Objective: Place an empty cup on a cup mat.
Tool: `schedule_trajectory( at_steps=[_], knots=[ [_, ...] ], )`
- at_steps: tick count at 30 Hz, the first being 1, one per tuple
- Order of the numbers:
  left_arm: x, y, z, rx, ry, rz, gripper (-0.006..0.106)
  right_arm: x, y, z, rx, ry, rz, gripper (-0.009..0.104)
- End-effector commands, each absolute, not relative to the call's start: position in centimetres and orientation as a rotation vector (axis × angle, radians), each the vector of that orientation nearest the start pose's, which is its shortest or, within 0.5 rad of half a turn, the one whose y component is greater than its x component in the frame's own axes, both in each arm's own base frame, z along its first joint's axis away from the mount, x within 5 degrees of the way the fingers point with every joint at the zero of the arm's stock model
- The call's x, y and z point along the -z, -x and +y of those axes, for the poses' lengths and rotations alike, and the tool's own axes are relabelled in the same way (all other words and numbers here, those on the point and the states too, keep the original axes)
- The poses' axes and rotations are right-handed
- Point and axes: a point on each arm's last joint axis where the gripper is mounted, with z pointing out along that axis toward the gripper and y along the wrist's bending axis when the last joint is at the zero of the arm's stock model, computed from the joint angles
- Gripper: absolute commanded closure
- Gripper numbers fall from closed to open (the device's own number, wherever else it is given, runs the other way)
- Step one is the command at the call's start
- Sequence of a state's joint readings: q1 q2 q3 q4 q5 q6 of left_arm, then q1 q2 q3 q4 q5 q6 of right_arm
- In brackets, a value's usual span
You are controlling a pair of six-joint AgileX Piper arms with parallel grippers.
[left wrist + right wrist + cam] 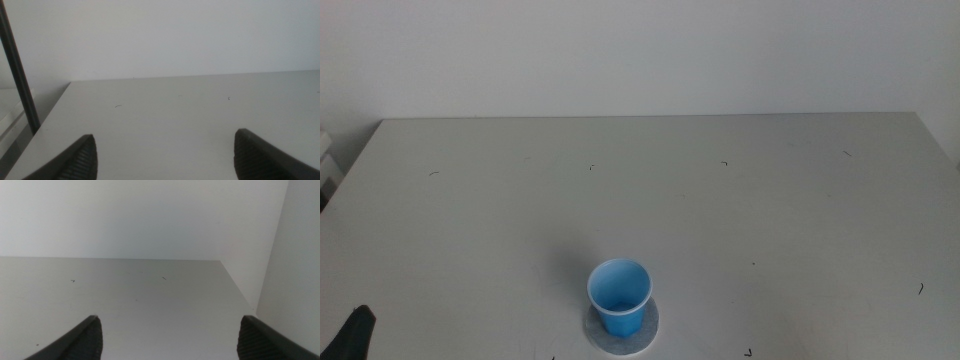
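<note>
— While I hold both arms back, tell me what you need from the middle view.

— Where is the cup?

— I see the cup (pixel 619 296) standing upright on the cup mat (pixel 648 326), near the front edge of the worktop (pixel 770 200), a little left of centre. It is bright blue with a thin white rim, blue inside, and I see nothing in it. The mat is a round grey disc with a pale edge; it shows as a ring around the cup's base, more of it on the right side than on the left.

— And the grippers?

— On my left wrist camera, the left gripper (pixel 165 155) has its jaws spread wide, with bare pale worktop between them and nothing held. In the middle view only a dark tip of it shows at the bottom left corner, well apart from the cup. On my right wrist camera, the right gripper (pixel 170 337) is the same: jaws wide apart, nothing between them but worktop, and a white wall beyond. I cannot find that gripper in the middle view.

— Anything else on the surface?

— A few small dark specks scattered over the worktop. Neither wrist camera shows the cup or the mat.
</note>
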State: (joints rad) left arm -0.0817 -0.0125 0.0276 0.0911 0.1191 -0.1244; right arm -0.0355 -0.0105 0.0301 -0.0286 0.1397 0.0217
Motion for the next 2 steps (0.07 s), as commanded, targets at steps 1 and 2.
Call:
schedule_trajectory(
  at_steps=[1,2],
  knots=[
    [-20.30,-5.51,-0.41,0.106,-0.016,1.520,-0.005,-20.19,-5.45,-0.21,0.049,-0.008,1.535,0.001],
    [-20.24,-5.51,-0.41,0.105,-0.016,1.527,-0.005,-20.19,-5.45,-0.21,0.049,-0.008,1.535,0.001]
  ],
)
